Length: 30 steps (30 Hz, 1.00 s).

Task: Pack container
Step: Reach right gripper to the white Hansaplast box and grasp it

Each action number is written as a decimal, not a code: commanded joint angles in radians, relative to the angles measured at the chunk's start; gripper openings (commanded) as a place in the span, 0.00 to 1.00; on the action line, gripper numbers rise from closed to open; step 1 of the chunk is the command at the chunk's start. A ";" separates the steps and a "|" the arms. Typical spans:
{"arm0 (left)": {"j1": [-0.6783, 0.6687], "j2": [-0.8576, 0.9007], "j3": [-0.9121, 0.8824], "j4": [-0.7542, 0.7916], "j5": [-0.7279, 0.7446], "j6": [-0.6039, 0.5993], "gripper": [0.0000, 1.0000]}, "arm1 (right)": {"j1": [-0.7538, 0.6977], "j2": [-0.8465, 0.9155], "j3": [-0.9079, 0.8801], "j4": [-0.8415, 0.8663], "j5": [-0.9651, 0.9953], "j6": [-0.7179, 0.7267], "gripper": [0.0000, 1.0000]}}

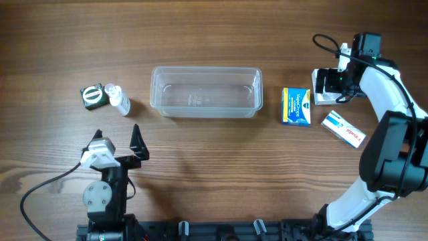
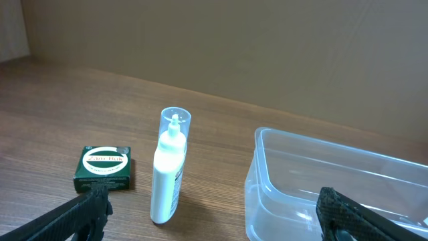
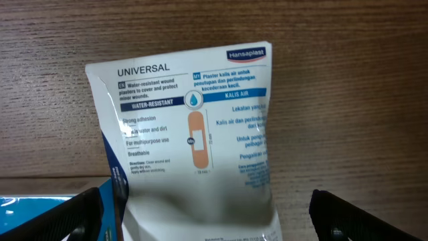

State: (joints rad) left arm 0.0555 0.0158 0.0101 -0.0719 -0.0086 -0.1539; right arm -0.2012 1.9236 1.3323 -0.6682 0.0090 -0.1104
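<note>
Clear plastic, the container [image 1: 204, 93] sat on the wooden worktop [image 1: 214, 167], ahead of my left claw [image 1: 117, 136] and off to its right, well apart from it. That claw was released, its fingers spread wide and high over the worktop. Straight ahead of it was a white bottle [image 1: 119, 100] with a see-through cap, and just to the left of the bottle lay a small dark-green box [image 1: 93, 96] with a round white label.

On the container's other side, a blue-and-yellow carton [image 1: 295, 106] lay between it and my right claw [image 3: 207, 201]. My right claw was also released, its two fingers wide apart with a white pouch [image 3: 194, 134] of plasters lying flat between them on the worktop. I could not tell whether either finger touched the pouch. A white box [image 1: 344, 129] with red and blue print lay askew behind that claw, nearer my base and apart from the carton.
</note>
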 commanded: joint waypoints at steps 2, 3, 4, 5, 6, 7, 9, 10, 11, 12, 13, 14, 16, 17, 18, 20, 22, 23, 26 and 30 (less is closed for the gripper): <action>0.007 -0.003 -0.005 -0.001 0.008 0.019 1.00 | 0.000 0.034 0.014 0.010 0.009 -0.022 1.00; 0.007 -0.003 -0.005 -0.001 0.009 0.019 1.00 | 0.000 0.035 0.014 0.010 0.008 -0.021 0.99; 0.008 -0.003 -0.005 -0.001 0.009 0.019 1.00 | 0.000 0.038 0.014 0.011 0.004 -0.021 0.99; 0.007 -0.003 -0.005 -0.001 0.009 0.019 1.00 | 0.000 0.040 0.014 0.013 0.000 -0.021 0.99; 0.007 -0.003 -0.005 -0.001 0.008 0.019 1.00 | 0.000 0.043 0.014 0.017 -0.003 -0.021 0.99; 0.008 -0.003 -0.005 -0.001 0.008 0.019 1.00 | 0.000 0.045 0.014 0.019 -0.005 -0.021 0.99; 0.008 -0.003 -0.005 -0.001 0.009 0.019 1.00 | 0.000 0.051 0.014 0.027 -0.009 -0.021 0.99; 0.008 -0.003 -0.005 -0.001 0.009 0.019 1.00 | 0.000 0.057 0.014 0.032 -0.010 -0.021 0.98; 0.008 -0.002 -0.005 -0.001 0.008 0.019 1.00 | 0.000 0.061 0.014 0.037 -0.010 -0.021 0.98; 0.007 -0.002 -0.005 -0.001 0.009 0.019 1.00 | 0.000 0.066 0.014 0.040 -0.010 -0.021 0.97; 0.007 -0.002 -0.005 -0.001 0.009 0.019 1.00 | 0.000 0.072 0.014 0.041 -0.010 -0.021 0.96; 0.008 -0.002 -0.005 -0.001 0.008 0.019 1.00 | 0.000 0.078 0.014 0.045 -0.010 -0.021 0.95; 0.007 -0.002 -0.005 -0.001 0.009 0.019 1.00 | 0.000 0.085 0.014 0.049 -0.010 -0.021 0.92; 0.008 -0.002 -0.005 -0.001 0.009 0.019 1.00 | 0.000 0.087 0.014 0.053 -0.010 -0.021 0.89; 0.007 -0.002 -0.005 -0.001 0.009 0.019 1.00 | 0.000 0.087 0.014 0.057 -0.010 -0.021 0.87; 0.007 -0.002 -0.005 -0.001 0.008 0.019 1.00 | 0.000 0.087 0.014 0.063 -0.010 -0.020 0.80; 0.007 -0.002 -0.005 -0.001 0.009 0.019 1.00 | 0.000 0.087 0.014 0.065 -0.010 -0.018 0.71; 0.007 -0.002 -0.005 -0.001 0.009 0.019 1.00 | 0.000 0.087 0.014 0.065 -0.010 -0.017 0.63; 0.007 -0.002 -0.005 -0.001 0.008 0.019 1.00 | 0.000 0.087 0.014 0.064 -0.010 -0.003 0.58; 0.008 -0.002 -0.005 -0.001 0.009 0.019 1.00 | 0.000 0.086 0.014 0.063 -0.010 0.018 0.58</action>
State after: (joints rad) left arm 0.0555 0.0158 0.0101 -0.0715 -0.0086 -0.1543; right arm -0.2012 1.9938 1.3327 -0.6041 0.0078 -0.1207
